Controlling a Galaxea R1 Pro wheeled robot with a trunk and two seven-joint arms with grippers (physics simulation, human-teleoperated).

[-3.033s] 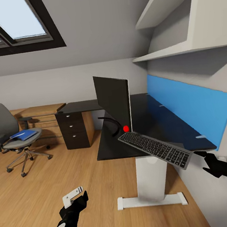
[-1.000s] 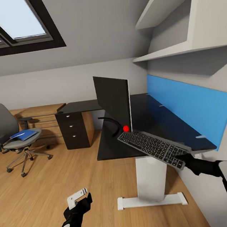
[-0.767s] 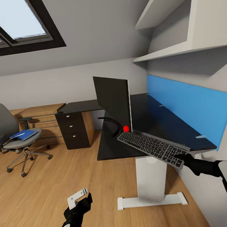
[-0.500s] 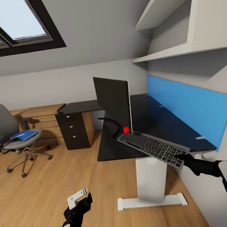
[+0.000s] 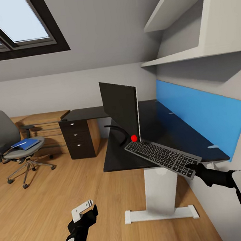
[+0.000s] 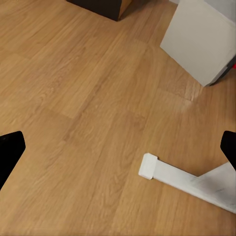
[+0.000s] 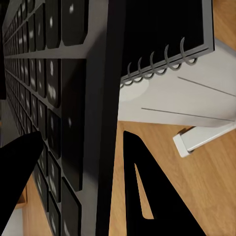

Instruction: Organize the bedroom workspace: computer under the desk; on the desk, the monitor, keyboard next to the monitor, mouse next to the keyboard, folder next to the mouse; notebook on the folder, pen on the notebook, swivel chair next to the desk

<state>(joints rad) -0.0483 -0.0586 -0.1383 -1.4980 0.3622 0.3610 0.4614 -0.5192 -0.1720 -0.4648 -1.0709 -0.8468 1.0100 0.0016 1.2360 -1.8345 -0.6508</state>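
My right gripper [image 5: 195, 169] is shut on the near end of the keyboard [image 5: 160, 156], which has black keys in a silver frame. The keyboard lies slanted over the black desk [image 5: 163, 126]; its far end is by the monitor's foot and its near end juts past the desk's front corner. The monitor [image 5: 120, 106] stands edge-on on the desk. In the right wrist view the keyboard [image 7: 64, 98] runs between my fingers [image 7: 142, 196], beside a spiral-bound notebook [image 7: 167, 34]. The blue folder [image 5: 25, 143] lies on the grey swivel chair [image 5: 1, 133] at far left. My left gripper [image 5: 85, 211] hangs open over the floor [image 6: 98, 98].
A red dot [image 5: 134, 137] sits at the monitor's base. The desk's drawer unit [image 5: 77, 138] stands beside light wooden low cabinets [image 5: 43, 119]. A blue wall panel [image 5: 203, 109] and white shelves [image 5: 187, 51] line the right wall. The desk's white leg [image 5: 159, 191] stands ahead on the wood floor.
Over three seconds my right arm has come further left, onto the keyboard, and the keyboard has barely shifted. Nothing has visibly moved in the last half second.
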